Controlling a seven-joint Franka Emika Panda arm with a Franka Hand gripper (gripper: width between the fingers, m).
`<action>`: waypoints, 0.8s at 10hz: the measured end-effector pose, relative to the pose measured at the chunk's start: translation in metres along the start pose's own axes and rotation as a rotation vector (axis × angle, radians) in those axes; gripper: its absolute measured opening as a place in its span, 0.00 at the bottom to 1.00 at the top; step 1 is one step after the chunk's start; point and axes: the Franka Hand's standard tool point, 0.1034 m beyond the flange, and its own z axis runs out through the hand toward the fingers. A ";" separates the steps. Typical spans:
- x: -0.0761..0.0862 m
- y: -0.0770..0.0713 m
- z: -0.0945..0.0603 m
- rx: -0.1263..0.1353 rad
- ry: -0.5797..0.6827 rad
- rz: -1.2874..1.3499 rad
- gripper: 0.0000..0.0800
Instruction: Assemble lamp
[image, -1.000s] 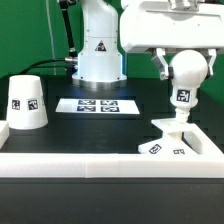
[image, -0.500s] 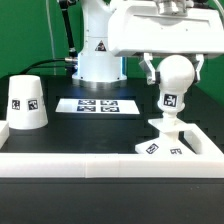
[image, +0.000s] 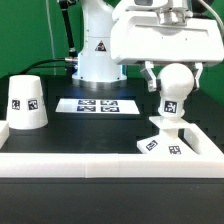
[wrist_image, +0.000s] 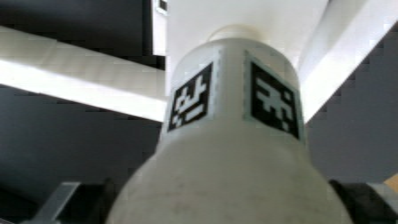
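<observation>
My gripper (image: 174, 80) is shut on the white ball-shaped bulb (image: 175, 86), one finger on each side of the ball. The bulb stands upright with a black-and-white tag on its neck, and its foot rests on the raised socket of the flat angular lamp base (image: 172, 147) at the exterior view's right. In the wrist view the bulb (wrist_image: 222, 150) fills the picture between my gripper's (wrist_image: 217, 205) fingers, with two tags on its neck. The cone-shaped shade (image: 26, 102) stands apart at the exterior view's left, tag facing the camera.
The marker board (image: 97, 105) lies flat on the black table in front of the big white robot pedestal (image: 98, 50). A white rail (image: 80, 161) runs along the table's front edge, next to the base.
The gripper has moved left and down with the bulb. The bulb's tag has turned and dropped lower, toward the base socket.
</observation>
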 end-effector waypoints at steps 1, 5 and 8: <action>-0.002 0.000 0.000 -0.006 0.015 -0.001 0.72; -0.009 -0.001 -0.002 -0.027 0.065 -0.005 0.72; -0.010 -0.001 -0.001 -0.027 0.064 -0.005 0.87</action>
